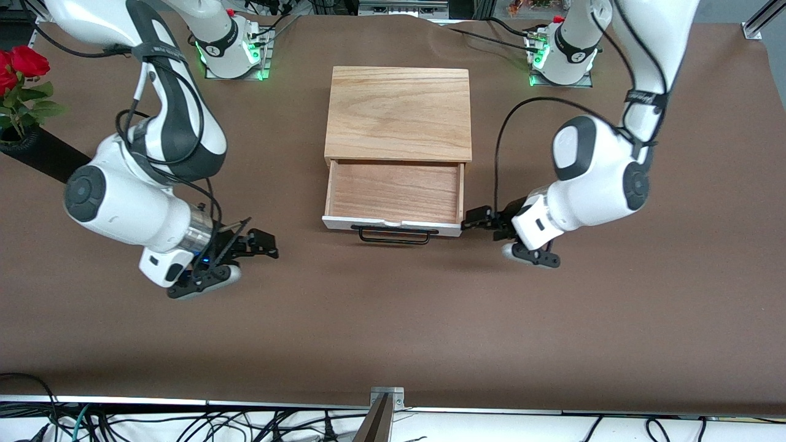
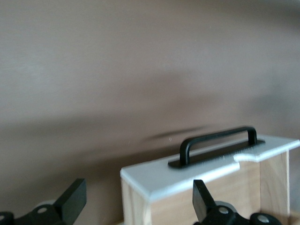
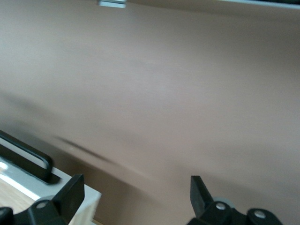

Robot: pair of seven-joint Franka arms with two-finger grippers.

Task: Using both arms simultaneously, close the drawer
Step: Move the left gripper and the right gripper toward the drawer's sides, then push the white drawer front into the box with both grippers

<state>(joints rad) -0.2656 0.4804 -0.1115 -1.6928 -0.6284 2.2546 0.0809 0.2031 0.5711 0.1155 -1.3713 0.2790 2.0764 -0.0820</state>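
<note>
Both sets of jaws are wide open, holding nothing; the left gripper (image 1: 478, 217) sits at the drawer's (image 1: 393, 199) 3 o'clock corner; the right gripper (image 1: 263, 243) moves high up at 8 o'clock. The drawer, pulled out mid-table (image 1: 393, 319), looks light and stiff; push its white front.

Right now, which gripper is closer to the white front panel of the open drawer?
The left. The left gripper is right beside the corner of the drawer front toward the left arm's end of the table. The right gripper stands clearly apart from the panel's other corner.
</note>
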